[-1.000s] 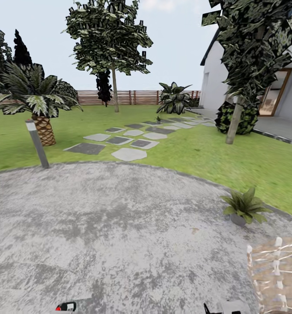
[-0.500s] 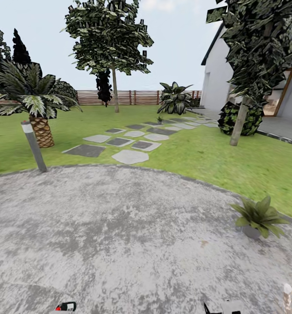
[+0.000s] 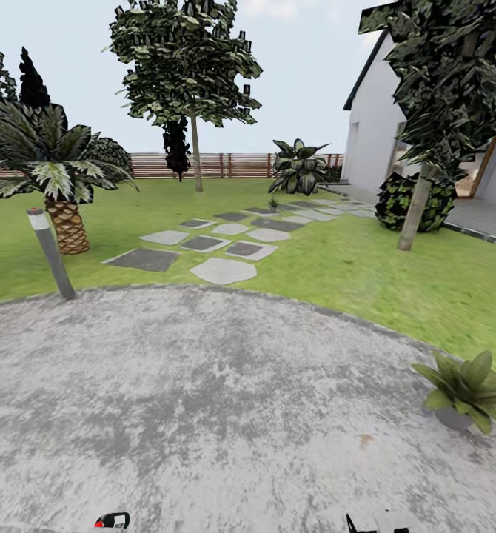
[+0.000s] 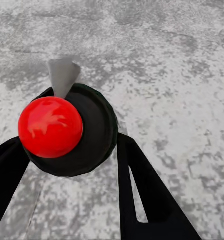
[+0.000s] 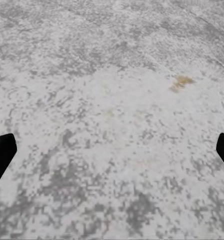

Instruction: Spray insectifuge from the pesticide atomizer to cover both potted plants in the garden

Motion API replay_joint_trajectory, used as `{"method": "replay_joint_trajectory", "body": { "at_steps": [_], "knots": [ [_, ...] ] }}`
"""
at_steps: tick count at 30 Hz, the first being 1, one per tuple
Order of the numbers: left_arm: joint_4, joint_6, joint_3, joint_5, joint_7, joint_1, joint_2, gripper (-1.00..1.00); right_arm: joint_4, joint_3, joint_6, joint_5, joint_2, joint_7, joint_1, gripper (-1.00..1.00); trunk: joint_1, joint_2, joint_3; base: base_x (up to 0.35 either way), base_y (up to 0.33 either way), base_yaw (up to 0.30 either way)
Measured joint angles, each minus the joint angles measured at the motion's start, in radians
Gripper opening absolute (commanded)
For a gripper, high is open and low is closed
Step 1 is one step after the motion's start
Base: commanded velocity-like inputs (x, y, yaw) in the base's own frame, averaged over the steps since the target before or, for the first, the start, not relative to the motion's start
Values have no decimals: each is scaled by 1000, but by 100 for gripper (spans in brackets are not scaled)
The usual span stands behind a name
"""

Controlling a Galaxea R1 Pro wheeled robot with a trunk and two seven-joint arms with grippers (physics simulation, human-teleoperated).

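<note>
Left pincer (image 4: 66, 165) pinching pesticide atomizer (image 4: 71, 130) between its fingers | right pincer (image 5: 112, 150) spread over patio (image 5: 112, 75)

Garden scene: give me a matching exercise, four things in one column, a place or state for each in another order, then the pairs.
Things:
1. pesticide atomizer
2. potted plant
3. bollard post
4. right gripper

Places or states:
A. at the patio's right edge
B. open above bare paving
C. held between the left gripper's fingers
D. leaning at the patio's left edge, near the palm

Pairs: 1-C, 2-A, 3-D, 4-B
</note>
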Motion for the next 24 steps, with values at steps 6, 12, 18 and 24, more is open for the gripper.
{"method": "replay_joint_trajectory", "body": {
  "at_steps": [6,12,18,24],
  "knots": [
    [0,0,0,0,0,0,0,-100,0,0,0,0,0,0,0,100,0,0,0,339,110,0],
    [0,0,0,0,0,0,0,-100,0,0,0,0,0,1,0,100,0,0,0,339,110,0],
    [1,0,0,0,0,0,0,-100,0,0,1,0,0,4,0,100,0,0,0,339,110,-69],
    [2,0,0,0,0,0,0,-100,0,0,1,0,0,4,0,100,0,0,2,339,112,-230]
  ]
}}
